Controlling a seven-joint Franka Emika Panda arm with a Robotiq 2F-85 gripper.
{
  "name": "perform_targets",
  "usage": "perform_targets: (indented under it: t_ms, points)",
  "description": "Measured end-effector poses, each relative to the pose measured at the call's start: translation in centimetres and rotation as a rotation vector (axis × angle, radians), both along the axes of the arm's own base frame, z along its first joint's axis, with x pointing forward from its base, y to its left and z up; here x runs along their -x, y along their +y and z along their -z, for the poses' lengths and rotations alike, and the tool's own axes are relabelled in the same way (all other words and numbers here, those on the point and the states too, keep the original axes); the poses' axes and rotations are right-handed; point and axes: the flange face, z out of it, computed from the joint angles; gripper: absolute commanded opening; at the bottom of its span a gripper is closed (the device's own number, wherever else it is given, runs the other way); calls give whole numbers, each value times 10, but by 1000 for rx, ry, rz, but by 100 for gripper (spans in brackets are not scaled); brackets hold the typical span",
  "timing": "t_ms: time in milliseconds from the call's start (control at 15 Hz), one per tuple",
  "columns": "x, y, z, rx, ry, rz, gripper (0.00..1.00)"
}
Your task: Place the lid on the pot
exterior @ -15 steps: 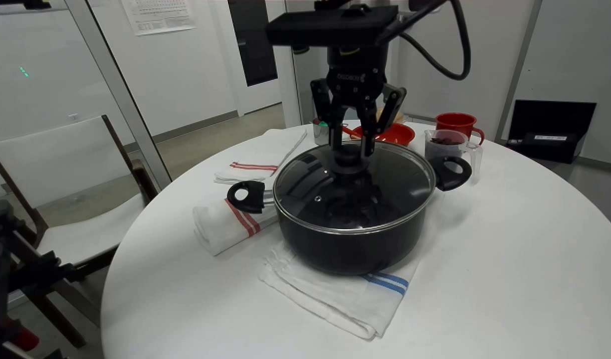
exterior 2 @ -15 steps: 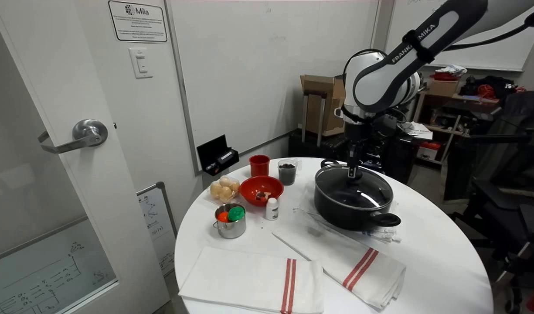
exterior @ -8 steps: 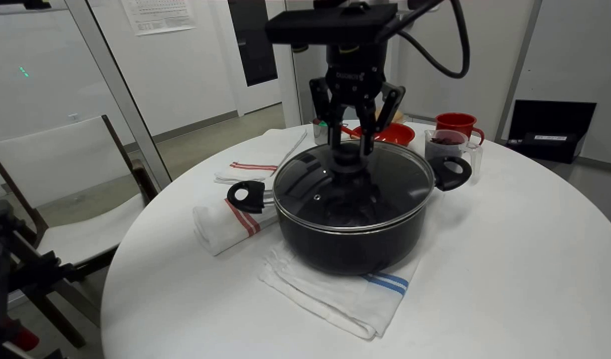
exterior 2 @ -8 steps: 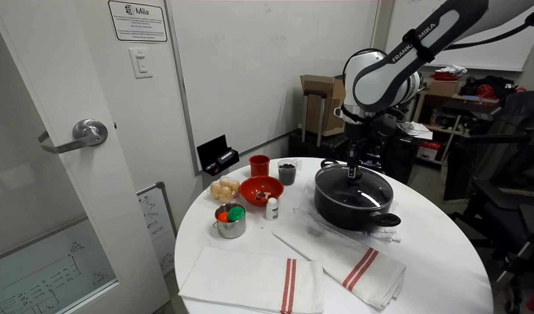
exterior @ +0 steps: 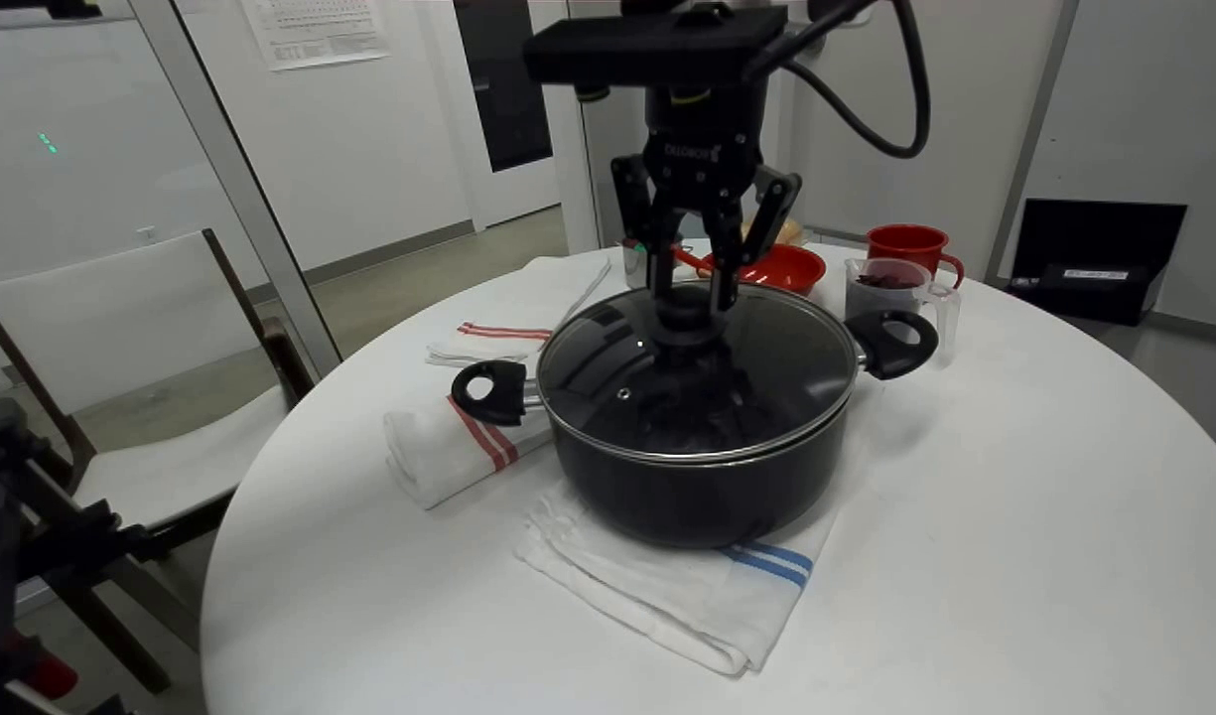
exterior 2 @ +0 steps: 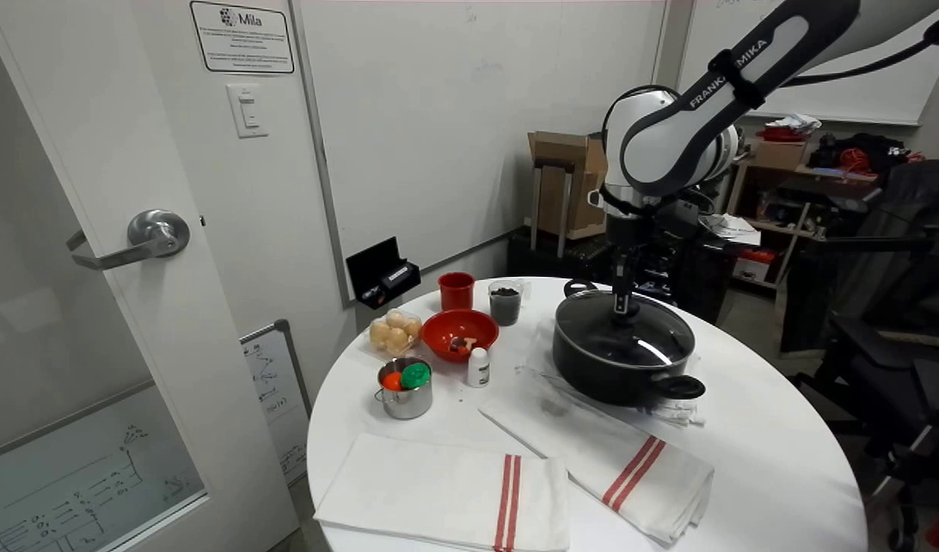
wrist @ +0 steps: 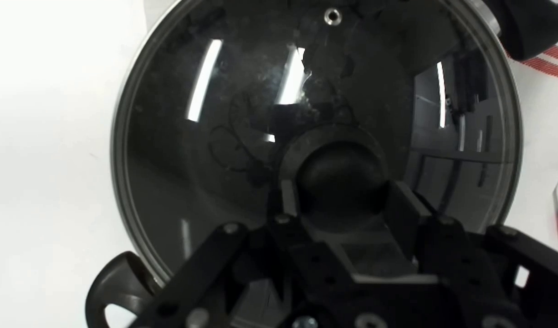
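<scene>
The glass lid (exterior: 776,382) has a thin metal rim and a black knob. It lies over the opening of the black pot (exterior: 702,506), with its rim shifted slightly left of the pot's rim in this exterior view. A narrow dark line shows between the two rims at the front right. In an exterior view the lid (exterior 2: 657,333) also covers the pot (exterior 2: 592,374). My gripper (exterior: 690,295) points down with its fingers on both sides of the knob. In the wrist view the gripper (wrist: 345,196) is closed on the knob of the lid (wrist: 242,155). The pot's inside is hidden.
Folded towels lie under the pot (exterior: 667,606) and beside it (exterior 2: 454,483). A red bowl (exterior 2: 446,326), red mug (exterior 2: 457,291), measuring cup (exterior 2: 505,305), white bottle (exterior 2: 478,368), metal cup (exterior 2: 406,399) and a clear pack (exterior 2: 395,333) stand nearby. The pot's side handles stick out.
The gripper and lid have shifted slightly left together in an exterior view, and slightly right in an exterior view from elsewhere. The lid's front rim has stayed at about the same height. The pot has not moved.
</scene>
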Motion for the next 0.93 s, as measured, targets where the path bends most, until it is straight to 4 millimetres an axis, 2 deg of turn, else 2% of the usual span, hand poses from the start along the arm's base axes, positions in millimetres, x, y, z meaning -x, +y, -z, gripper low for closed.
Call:
perform_targets:
  t_ms: [67, 133, 200, 467, 933]
  points:
    - [0, 0, 0, 0, 0, 0, 46]
    - [0, 0, 0, 0, 1, 0, 75]
    - [0, 0, 0, 0, 1, 0, 76]
    - [0, 2, -4, -3, 8, -2, 99]
    - [-2, 4, -17, -5, 8, -6, 100]
